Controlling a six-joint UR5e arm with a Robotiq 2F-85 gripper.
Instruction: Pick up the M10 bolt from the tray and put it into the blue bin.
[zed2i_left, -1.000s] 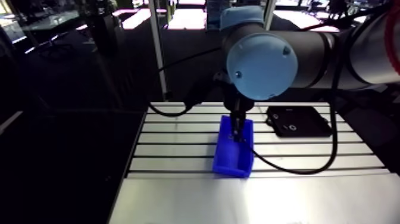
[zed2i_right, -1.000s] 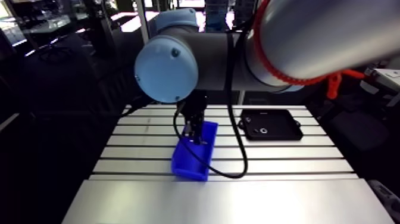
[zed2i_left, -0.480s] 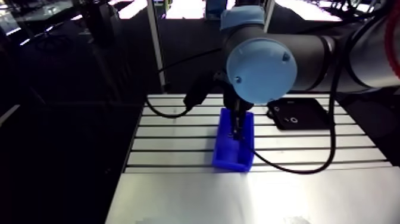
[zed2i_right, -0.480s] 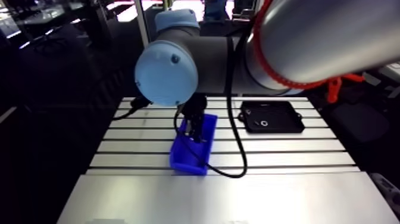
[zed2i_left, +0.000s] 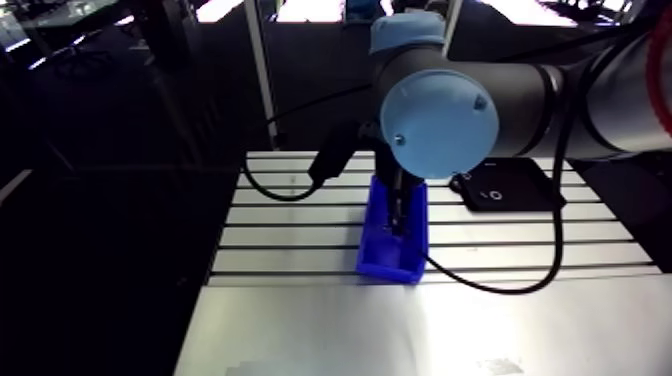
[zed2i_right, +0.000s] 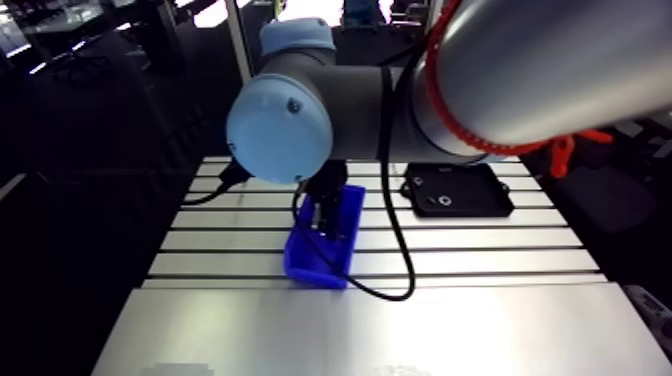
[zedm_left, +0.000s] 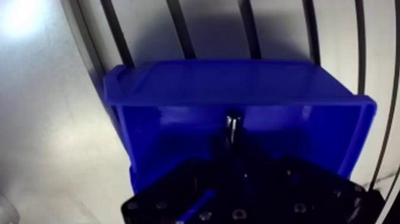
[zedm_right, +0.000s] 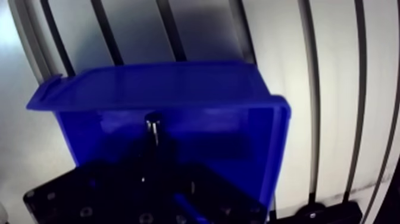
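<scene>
Wrist view: gripper (zedm_left: 231, 146) is down inside the blue bin (zedm_left: 178, 80), its dark fingers drawn close together and pinching the M10 bolt (zedm_left: 232, 127) at their tips. The bolt is a short metal piece with a bright glint, poking out just ahead of the fingertips and inside the bin's walls. Cannot tell if it touches the bin floor. The fingers themselves are dark against the dark gripper body, so their edges are hard to separate. The bin sits flat on the slotted table (zedm_left: 47, 119), with the black slots running on ahead of it. Its far wall has a flared lip ahead of the gripper. Arm view: the wrist comes down under the big light-blue joint cap (zed2i_right: 280, 128), and the gripper reaches into the end of the bin farther from the camera, roughly midway between its side walls. The bin lies lengthwise across several slots, its near end close to the smooth plate part of the table. The black tray (zed2i_right: 459, 190) lies flat on the table beside the bin, towards the table's far edge, apart from it and not touching. Two small pale bits show inside the tray, too small to tell what they are. A black cable loops across the table between bin and tray.
</scene>
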